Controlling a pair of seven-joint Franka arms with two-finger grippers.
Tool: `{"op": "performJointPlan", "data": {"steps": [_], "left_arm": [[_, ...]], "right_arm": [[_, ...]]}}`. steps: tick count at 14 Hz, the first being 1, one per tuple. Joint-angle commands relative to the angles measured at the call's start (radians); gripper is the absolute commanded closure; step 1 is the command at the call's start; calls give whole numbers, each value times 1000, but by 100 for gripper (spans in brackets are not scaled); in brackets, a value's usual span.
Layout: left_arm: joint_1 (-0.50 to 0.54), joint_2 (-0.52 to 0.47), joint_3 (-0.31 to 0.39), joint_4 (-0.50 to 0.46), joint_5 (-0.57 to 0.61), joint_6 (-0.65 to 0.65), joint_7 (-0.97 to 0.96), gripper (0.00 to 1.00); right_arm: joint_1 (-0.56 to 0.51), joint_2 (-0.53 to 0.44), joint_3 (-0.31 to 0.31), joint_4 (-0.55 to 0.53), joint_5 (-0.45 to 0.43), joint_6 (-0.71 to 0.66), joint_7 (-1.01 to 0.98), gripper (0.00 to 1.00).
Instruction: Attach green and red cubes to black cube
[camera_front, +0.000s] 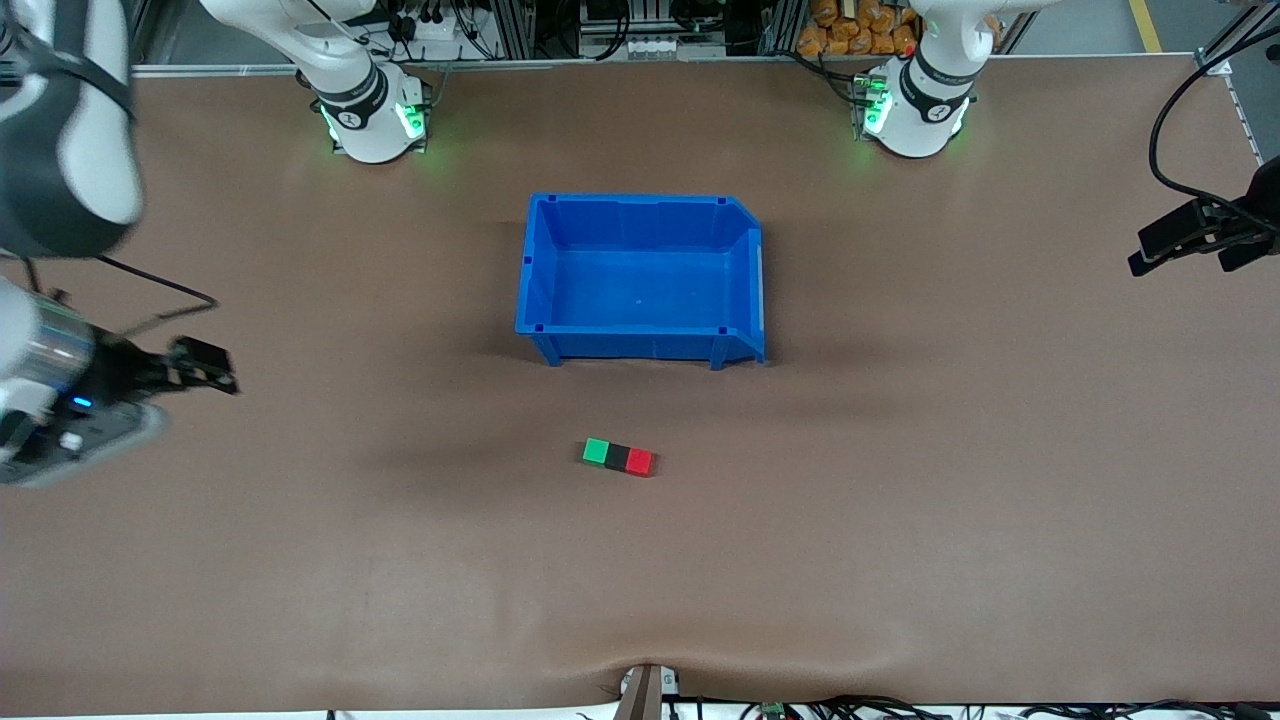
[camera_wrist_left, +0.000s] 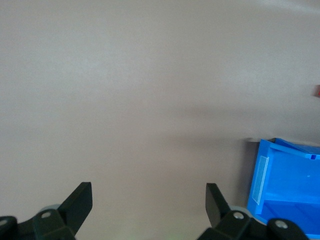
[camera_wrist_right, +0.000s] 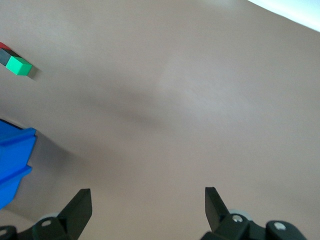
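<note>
The green cube (camera_front: 596, 452), black cube (camera_front: 618, 457) and red cube (camera_front: 640, 462) lie joined in one row on the table, black in the middle, nearer to the front camera than the blue bin. My right gripper (camera_front: 228, 373) is open and empty over the table toward the right arm's end. Its wrist view shows its open gripper (camera_wrist_right: 148, 197), the green cube (camera_wrist_right: 20, 66), part of the black cube (camera_wrist_right: 7, 57) and a sliver of red (camera_wrist_right: 4, 46). My left gripper (camera_front: 1137, 253) is open and empty at the left arm's end, also seen in its wrist view (camera_wrist_left: 149, 192).
An empty blue bin (camera_front: 640, 346) stands mid-table between the cubes and the arm bases; it also shows in the left wrist view (camera_wrist_left: 290, 175) and the right wrist view (camera_wrist_right: 12, 150). Cables lie along the table's front edge (camera_front: 650, 690).
</note>
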Motion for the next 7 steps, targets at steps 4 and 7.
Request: {"op": "performJointPlan", "data": {"steps": [4, 7], "left_arm": [[-9, 10, -3, 25, 3, -13, -11, 0], [-7, 10, -3, 25, 3, -13, -8, 0]], "right_arm": [[-86, -328, -21, -350, 5, 22, 81, 0], [-89, -402, -36, -395, 2, -42, 222, 0]]}}
